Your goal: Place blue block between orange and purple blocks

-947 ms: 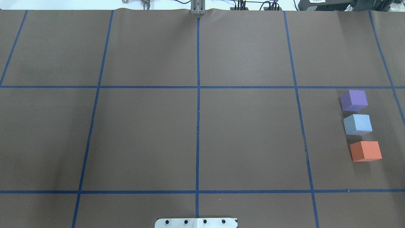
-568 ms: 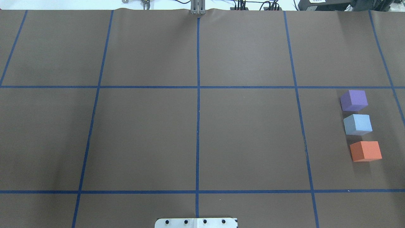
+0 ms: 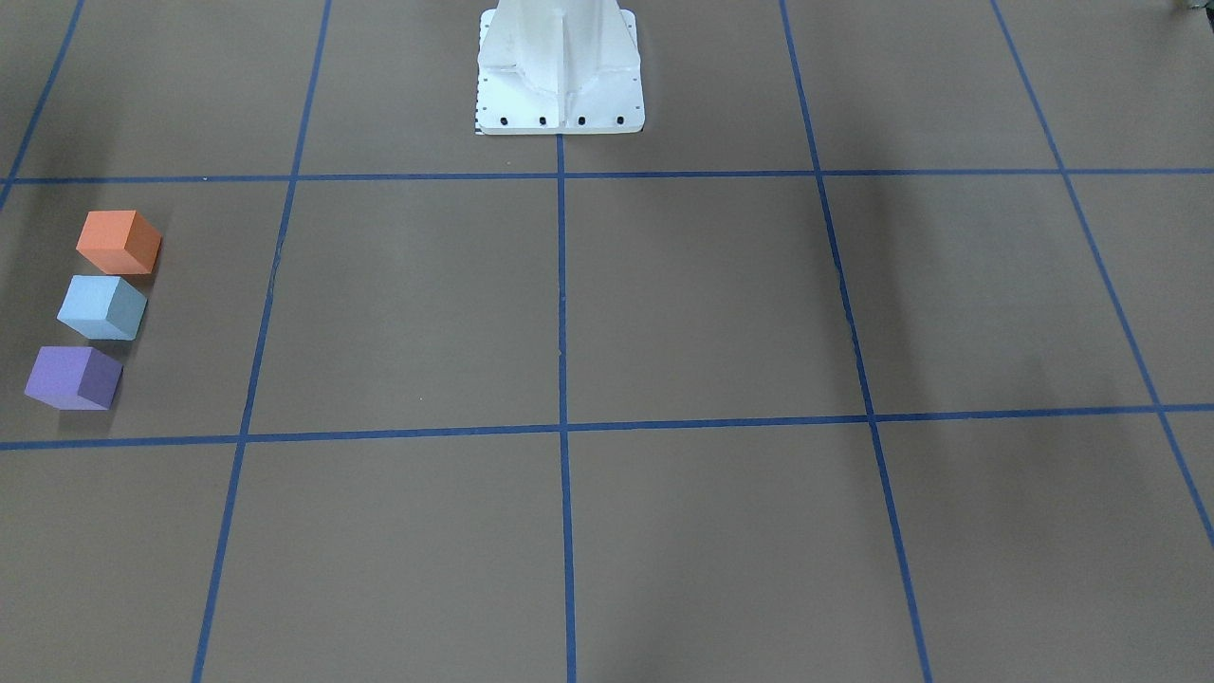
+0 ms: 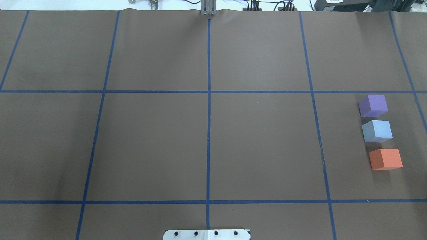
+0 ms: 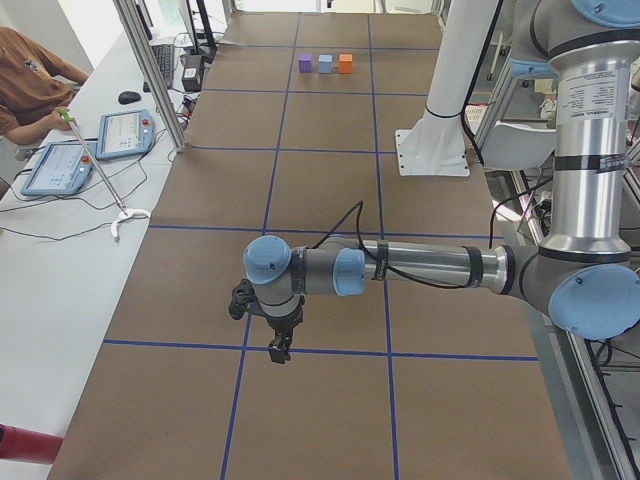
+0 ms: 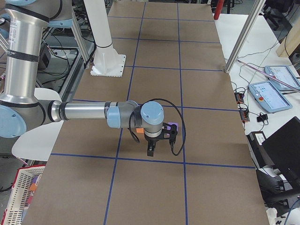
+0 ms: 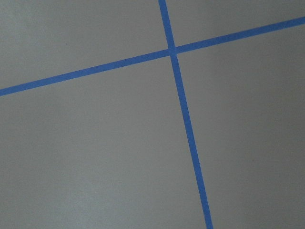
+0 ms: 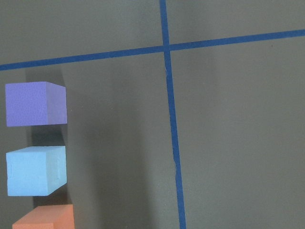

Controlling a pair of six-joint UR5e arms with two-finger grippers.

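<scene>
Brown paper table (image 4: 150,143) gridded with blue tape (image 4: 208,133): at the robot's right, orange block (image 4: 386,159) nearest, blue block (image 4: 377,131) between, purple block (image 4: 373,105) farthest, none touching. Left gripper (image 5: 280,350) and right gripper (image 6: 150,151) hover above the paper; whether they are open or closed cannot be told.

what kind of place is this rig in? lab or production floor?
Likely a robotics lab test cell: blue tape grid on a paper-covered table, teach pendants on a side bench, an operator beside them.
</scene>
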